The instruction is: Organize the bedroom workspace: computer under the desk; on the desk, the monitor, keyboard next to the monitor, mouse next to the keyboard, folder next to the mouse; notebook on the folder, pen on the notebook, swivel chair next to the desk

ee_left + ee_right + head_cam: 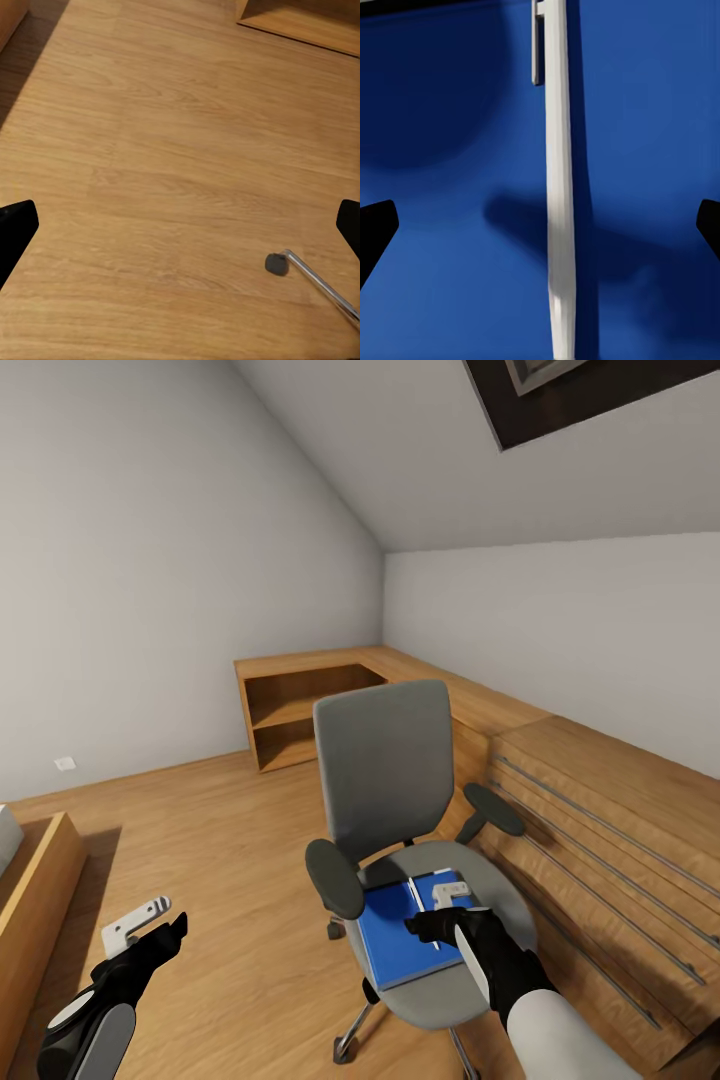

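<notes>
The right gripper (440, 922) hangs low over the seat of the swivel chair (385, 780), directly above the blue folder (395, 935) that lies flat on the seat. On the folder lies the white pen (559, 195), and the right wrist view shows it lengthwise in the middle between the two dark fingertips (375, 232), which stand wide apart and hold nothing.

The step in hand is, I judge, to take the pen off the folder. To do it well, the gripper should come straight down so that the pen stays centred, and the fingers should close across its thin body, near its middle, not near the clip end. The pen is thin and smooth, so it may roll or slip; the tips should almost touch the folder before they close.

The left gripper (150, 935) is beside the chair, over the wooden floor (172, 150), also wide open and empty; near it is one caster (276, 263) of the chair base.
</notes>
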`<state>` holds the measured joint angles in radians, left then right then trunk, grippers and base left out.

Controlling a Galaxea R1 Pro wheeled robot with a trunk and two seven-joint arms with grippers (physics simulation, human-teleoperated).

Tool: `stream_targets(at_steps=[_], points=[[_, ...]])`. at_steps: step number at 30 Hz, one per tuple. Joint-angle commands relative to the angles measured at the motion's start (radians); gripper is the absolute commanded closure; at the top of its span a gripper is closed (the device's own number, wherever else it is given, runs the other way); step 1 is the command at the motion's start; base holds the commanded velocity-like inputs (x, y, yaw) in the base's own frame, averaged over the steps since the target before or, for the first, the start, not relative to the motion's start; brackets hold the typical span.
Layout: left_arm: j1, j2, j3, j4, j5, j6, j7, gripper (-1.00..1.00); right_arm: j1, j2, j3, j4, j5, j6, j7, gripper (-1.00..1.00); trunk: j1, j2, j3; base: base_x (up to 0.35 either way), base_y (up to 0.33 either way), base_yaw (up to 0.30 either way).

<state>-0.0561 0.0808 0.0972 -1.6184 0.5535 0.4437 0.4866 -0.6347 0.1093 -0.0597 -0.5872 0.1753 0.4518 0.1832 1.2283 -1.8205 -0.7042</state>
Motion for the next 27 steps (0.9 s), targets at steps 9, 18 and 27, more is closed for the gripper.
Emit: stream_targets(at_steps=[9,18,27], points=[[0.000,0.000,0.000,-0.001,0.010,0.003,0.007,-1.00,0.000,0.001,-0.006,-0.002,0.012,0.005,-0.002,-1.00,0.000,-0.001,-0.001,0.000,0.000,0.000],[-0.001,0.000,0.000,-0.001,0.010,0.003,0.007,-1.00,0.000,0.001,-0.006,-0.002,0.012,0.005,-0.017,-1.00,0.023,-0.043,-0.020,0.000,0.000,0.000],[0.000,0.000,-0.001,-0.001,0.010,0.003,0.007,-1.00,0.000,0.001,-0.006,-0.002,0.012,0.005,-0.019,-1.00,0.034,-0.064,-0.029,0.000,0.000,0.000]])
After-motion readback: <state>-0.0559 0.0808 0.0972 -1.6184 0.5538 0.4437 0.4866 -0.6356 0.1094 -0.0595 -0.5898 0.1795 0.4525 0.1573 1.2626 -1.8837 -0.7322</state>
